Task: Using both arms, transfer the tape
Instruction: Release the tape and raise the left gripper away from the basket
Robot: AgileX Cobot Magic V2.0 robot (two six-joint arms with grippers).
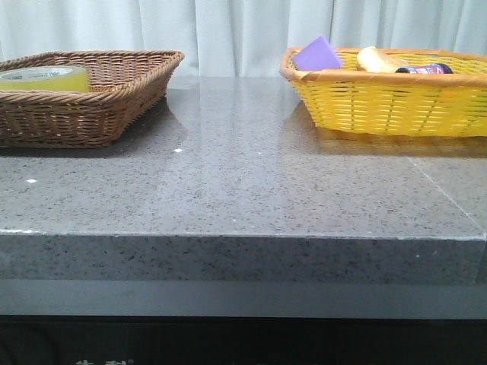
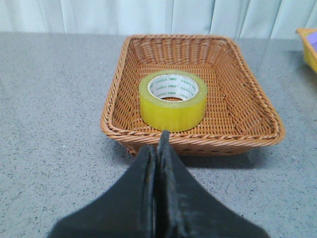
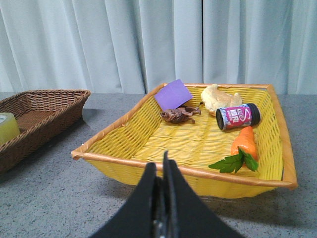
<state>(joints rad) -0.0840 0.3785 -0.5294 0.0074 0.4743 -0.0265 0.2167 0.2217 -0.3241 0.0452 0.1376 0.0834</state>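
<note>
Tape (image 2: 172, 100) lying flat, core up, inside brown wicker basket (image 2: 247, 114), untouched, ready for pickup. Left gripper (image 2: 159, 144) pressed together just short of basket; right gripper (image 3: 161, 166) likewise pressed together, facing yellow basket (image 3: 148, 144).

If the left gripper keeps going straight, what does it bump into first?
Probably the near rim of the brown basket. The shut left gripper points at it, with the tape just behind, inside. If it passes above the rim, the tape comes first.

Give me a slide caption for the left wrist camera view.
Closed left end effector faces a brown wicker basket holding the yellow tape roll lying flat.
</note>
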